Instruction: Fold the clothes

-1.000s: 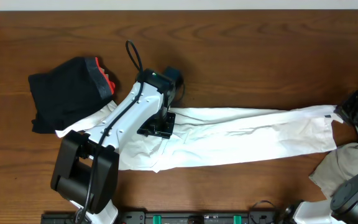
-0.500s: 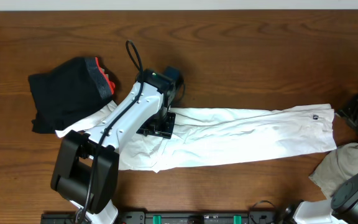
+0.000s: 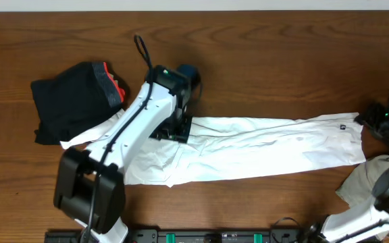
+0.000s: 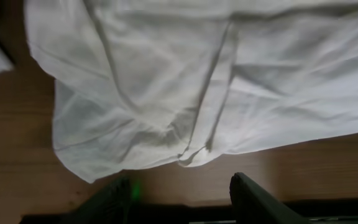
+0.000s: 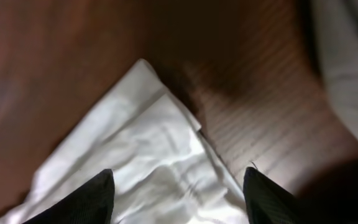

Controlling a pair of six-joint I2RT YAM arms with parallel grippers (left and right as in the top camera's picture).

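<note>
A long white garment [image 3: 269, 145] lies stretched flat along the bench [image 3: 262, 61] from left to right. Its wider left end is wrinkled and creased, and its right end is squared off with a small dark mark near the corner. A black garment [image 3: 69, 101] sits in a crumpled heap at far left, with a grey and red band [image 3: 112, 84] on its right edge. Another white piece touches its lower edge. A beige garment [image 3: 373, 177] lies bunched just beside the white garment's right end.
</note>
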